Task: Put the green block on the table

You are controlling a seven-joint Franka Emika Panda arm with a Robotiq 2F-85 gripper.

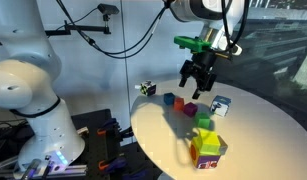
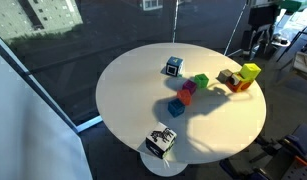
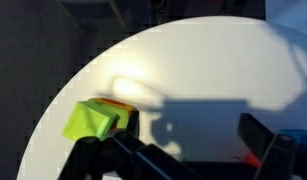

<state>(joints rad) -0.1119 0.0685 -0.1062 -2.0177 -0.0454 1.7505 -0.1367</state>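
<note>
The green block (image 1: 204, 121) is a small lime-green cube on the white round table (image 1: 263, 130). It sits at the end of a row of small blocks, and it also shows in an exterior view (image 2: 201, 80) on the table (image 2: 133, 100). My gripper (image 1: 198, 78) hangs open and empty above that row, well clear of the blocks. In the wrist view the two dark fingers of the gripper (image 3: 188, 138) frame bare table and their own shadow. I cannot pick out the green block there.
Red (image 1: 168, 99), blue (image 1: 179, 103) and magenta (image 1: 190, 110) blocks lie beside the green one. A white cube with blue marks (image 1: 221, 104) and a large multicoloured cube (image 1: 207, 147) stand nearby; the latter also shows in the wrist view (image 3: 93, 120). A black-and-white cube (image 2: 161, 142) sits near the table's edge.
</note>
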